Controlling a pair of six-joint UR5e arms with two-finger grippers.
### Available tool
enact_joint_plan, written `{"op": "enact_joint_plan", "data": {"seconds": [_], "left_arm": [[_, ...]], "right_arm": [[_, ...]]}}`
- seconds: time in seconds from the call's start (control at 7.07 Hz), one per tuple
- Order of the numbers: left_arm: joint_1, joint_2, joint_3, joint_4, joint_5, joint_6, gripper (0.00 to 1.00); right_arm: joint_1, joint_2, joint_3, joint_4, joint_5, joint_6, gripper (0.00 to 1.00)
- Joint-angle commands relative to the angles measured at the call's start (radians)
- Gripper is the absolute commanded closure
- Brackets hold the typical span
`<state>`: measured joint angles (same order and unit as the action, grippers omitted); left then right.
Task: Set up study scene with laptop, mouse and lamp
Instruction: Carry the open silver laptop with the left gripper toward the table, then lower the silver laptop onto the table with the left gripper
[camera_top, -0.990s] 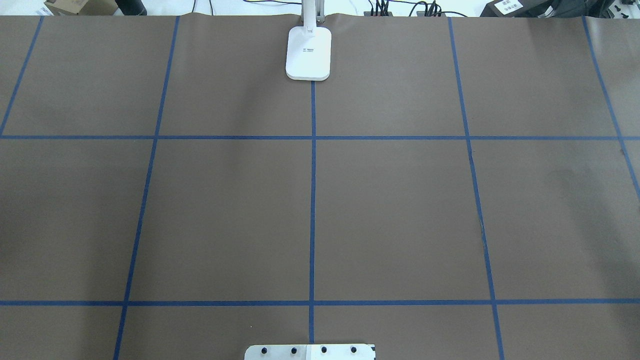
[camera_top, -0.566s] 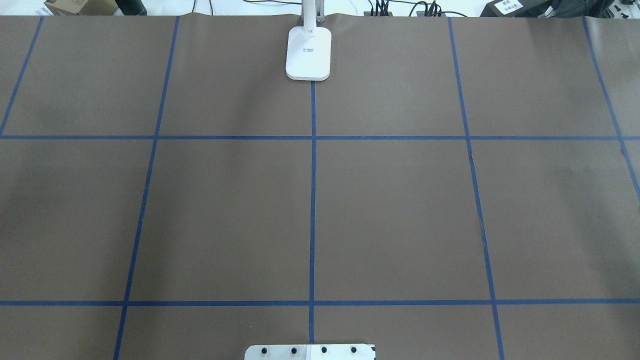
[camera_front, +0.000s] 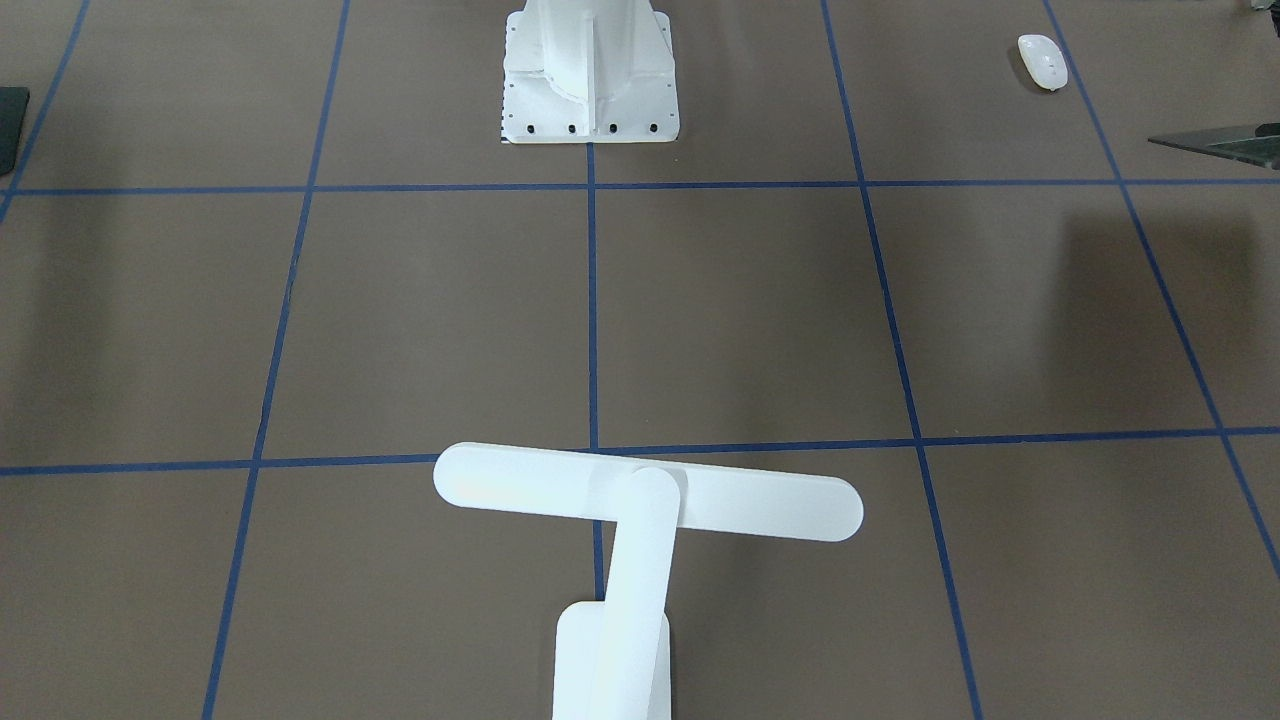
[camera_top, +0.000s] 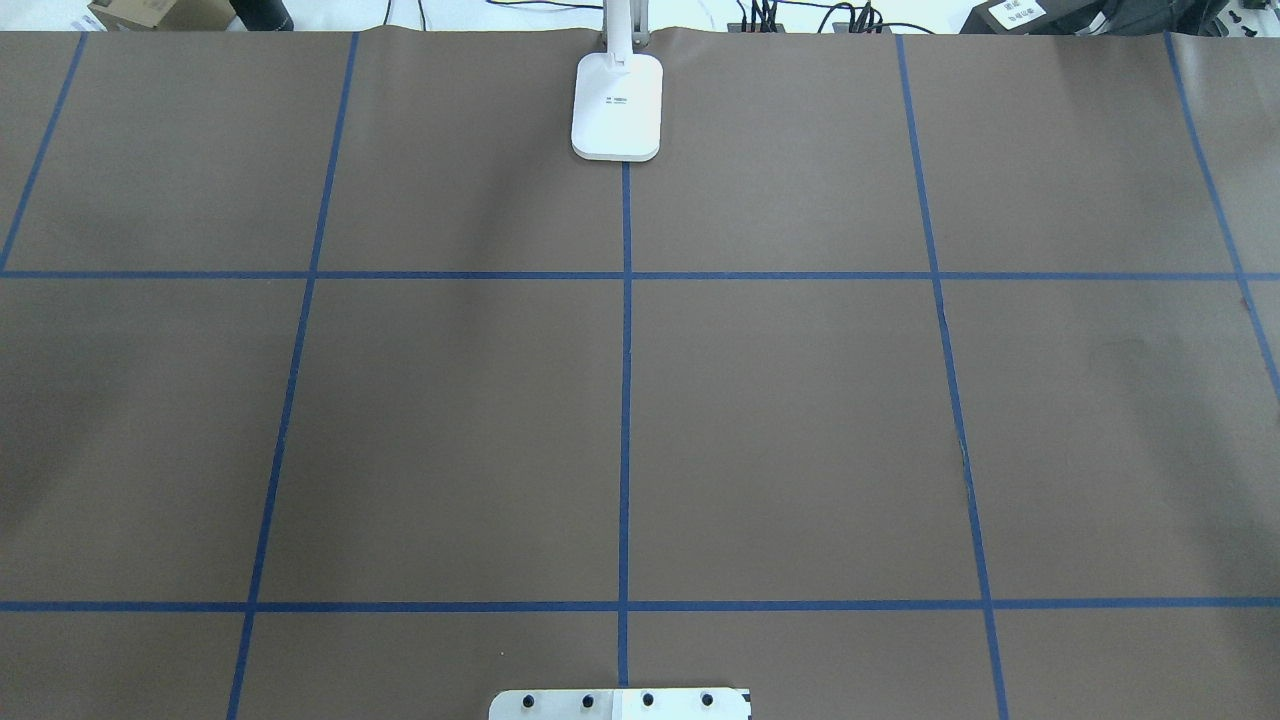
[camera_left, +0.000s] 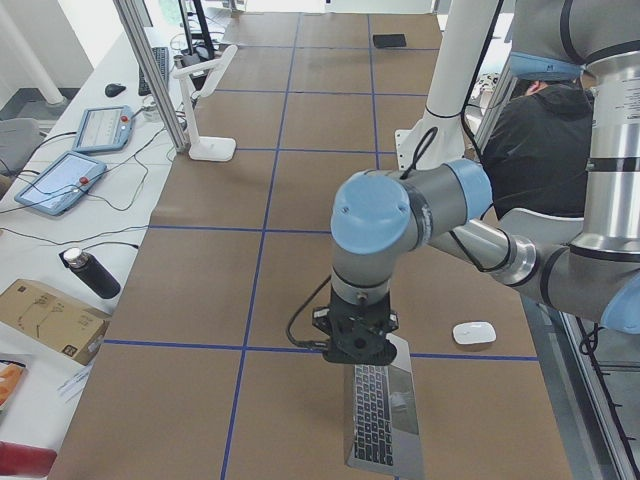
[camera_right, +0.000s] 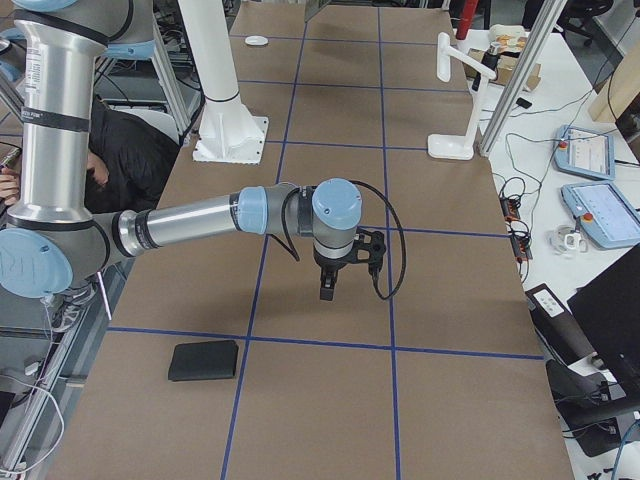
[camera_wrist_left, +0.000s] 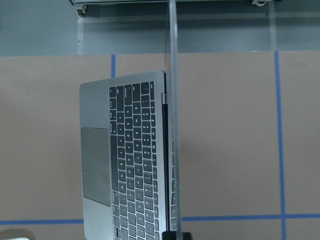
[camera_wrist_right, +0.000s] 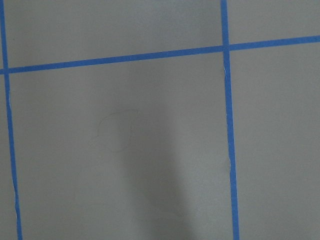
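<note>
The laptop (camera_left: 382, 432) hangs open above the table's left end, its keyboard (camera_wrist_left: 135, 165) in the left wrist view with the screen (camera_wrist_left: 172, 130) edge-on. My left gripper (camera_left: 358, 356) holds it up by the screen's top edge, shut on it. The white mouse (camera_left: 474, 333) lies beside the laptop and also shows in the front view (camera_front: 1042, 60). The white lamp (camera_front: 648, 492) stands at the far middle edge, its base (camera_top: 617, 105) on the centre line. My right gripper (camera_right: 327, 292) hovers over bare table; I cannot tell its state.
A flat black mat (camera_right: 204, 360) lies near the table's right end. The white ribbed pedestal (camera_front: 590, 75) stands at the robot's side. A person in dark clothes (camera_left: 545, 140) sits behind it. Tablets and cables (camera_right: 590, 180) lie beyond the far edge.
</note>
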<state>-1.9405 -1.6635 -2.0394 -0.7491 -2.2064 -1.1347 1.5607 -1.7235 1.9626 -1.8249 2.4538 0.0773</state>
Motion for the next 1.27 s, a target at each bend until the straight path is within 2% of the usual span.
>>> {"op": "enact_joint_plan", "data": {"seconds": [0.0,0.28,0.57,0.85,1.13], "left_arm": [[0.137,-0.164,-0.066,0.089,-0.006,-0.232,1.00],[0.336,-0.301,-0.114,0.122,-0.042,-0.492,1.00],[0.528,-0.436,-0.123,0.120,-0.044,-0.685,1.00],[0.697,-0.577,-0.090,0.116,-0.056,-0.776,1.00],[0.812,-0.692,-0.022,0.109,-0.081,-0.900,1.00]], "right_arm": [[0.001,0.001,0.005,-0.005,-0.009,0.012,0.00],[-0.001,-0.007,-0.008,0.004,-0.079,0.016,0.00],[-0.001,-0.033,-0.019,0.004,-0.067,0.006,0.00],[-0.001,-0.021,-0.007,0.007,-0.075,0.013,0.00],[-0.001,-0.016,-0.004,0.009,-0.084,0.015,0.00]]}}
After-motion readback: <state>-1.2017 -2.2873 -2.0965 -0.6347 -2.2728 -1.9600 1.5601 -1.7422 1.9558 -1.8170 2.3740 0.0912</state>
